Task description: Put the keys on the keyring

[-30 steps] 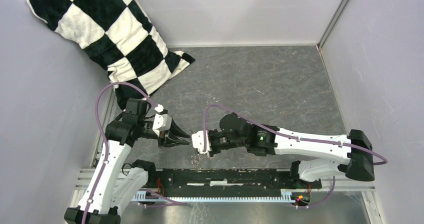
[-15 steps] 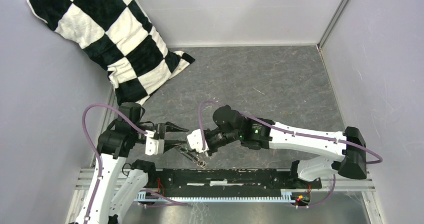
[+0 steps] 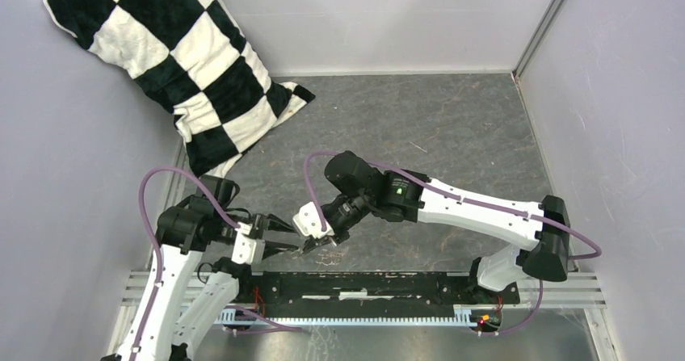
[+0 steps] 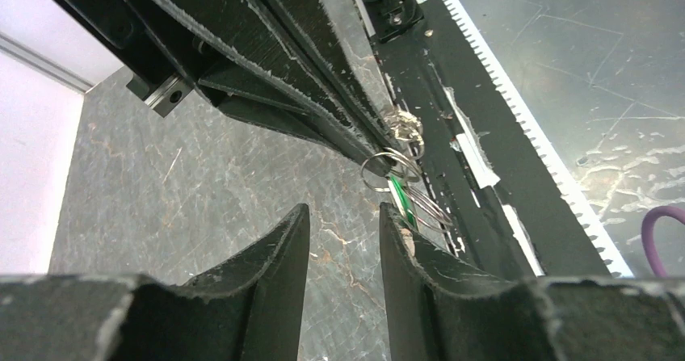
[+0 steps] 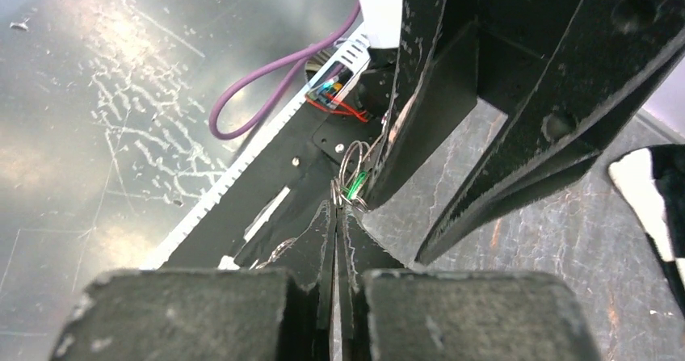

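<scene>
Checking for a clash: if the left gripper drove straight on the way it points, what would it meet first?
Likely the keyring and the keys hanging from the right gripper, slightly off centre; depth is unclear.

Robot test cell in a lab. Evidence: two white-and-black robot arms (image 3: pixel 476 207) bolted to a black mounting rail (image 3: pixel 436 287), silver aluminium frame post (image 3: pixel 541 22), plain pale-lilac enclosure walls (image 3: pixel 614 94), scuffed grey marbled tabletop (image 3: pixel 436 127), and exposed purple cables (image 3: pixel 172 170).
</scene>
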You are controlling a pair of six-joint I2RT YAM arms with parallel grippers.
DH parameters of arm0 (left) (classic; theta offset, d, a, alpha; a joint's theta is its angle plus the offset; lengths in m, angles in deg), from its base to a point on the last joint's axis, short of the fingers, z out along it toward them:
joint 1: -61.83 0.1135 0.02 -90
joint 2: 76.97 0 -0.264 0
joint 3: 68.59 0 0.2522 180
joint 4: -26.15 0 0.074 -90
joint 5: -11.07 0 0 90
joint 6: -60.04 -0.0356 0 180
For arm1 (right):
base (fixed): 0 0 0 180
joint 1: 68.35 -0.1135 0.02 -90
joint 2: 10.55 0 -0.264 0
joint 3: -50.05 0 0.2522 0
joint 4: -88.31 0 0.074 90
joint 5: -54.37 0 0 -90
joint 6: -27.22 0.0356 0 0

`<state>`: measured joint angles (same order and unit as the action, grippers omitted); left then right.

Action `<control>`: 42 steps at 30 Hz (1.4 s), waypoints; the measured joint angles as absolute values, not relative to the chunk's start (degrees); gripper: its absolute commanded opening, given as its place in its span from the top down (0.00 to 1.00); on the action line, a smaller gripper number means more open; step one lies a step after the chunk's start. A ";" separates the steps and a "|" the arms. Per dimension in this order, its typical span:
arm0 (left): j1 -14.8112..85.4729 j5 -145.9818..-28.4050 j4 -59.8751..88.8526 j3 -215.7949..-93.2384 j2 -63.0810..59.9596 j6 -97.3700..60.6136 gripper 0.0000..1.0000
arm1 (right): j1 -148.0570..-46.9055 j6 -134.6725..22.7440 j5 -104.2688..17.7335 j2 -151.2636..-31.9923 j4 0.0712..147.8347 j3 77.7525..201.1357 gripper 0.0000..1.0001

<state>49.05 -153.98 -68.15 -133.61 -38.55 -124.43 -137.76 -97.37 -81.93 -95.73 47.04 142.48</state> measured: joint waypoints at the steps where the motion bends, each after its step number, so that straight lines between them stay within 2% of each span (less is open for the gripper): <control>1: 48.84 -153.96 -68.61 -133.72 -38.66 -124.48 0.58 | -137.72 -97.89 -82.08 -95.91 46.08 142.81 1.00; 6: 46.26 -153.78 -69.76 -135.01 -38.23 -124.06 0.57 | -137.19 -101.08 -82.46 -96.70 39.70 145.02 1.00; 12: 42.89 -153.87 -69.83 -134.44 -37.81 -122.80 0.61 | -137.06 -103.07 -82.46 -97.11 35.83 146.37 1.00; 21: 42.67 -153.78 -70.03 -131.45 -36.61 -123.04 0.62 | -137.02 -103.36 -83.57 -97.75 35.00 147.38 1.00; 26: 42.67 -153.89 -69.17 -130.95 -37.18 -121.72 0.56 | -136.97 -103.18 -83.72 -97.75 35.24 147.38 0.99; 31: 42.67 -154.42 -64.67 -129.92 -39.23 -114.82 0.55 | -136.97 -102.85 -85.08 -97.85 36.79 147.38 1.00; 42: 42.48 -154.63 -59.60 -129.20 -40.24 -106.14 0.59 | -136.97 -102.53 -85.76 -99.38 38.47 149.30 1.00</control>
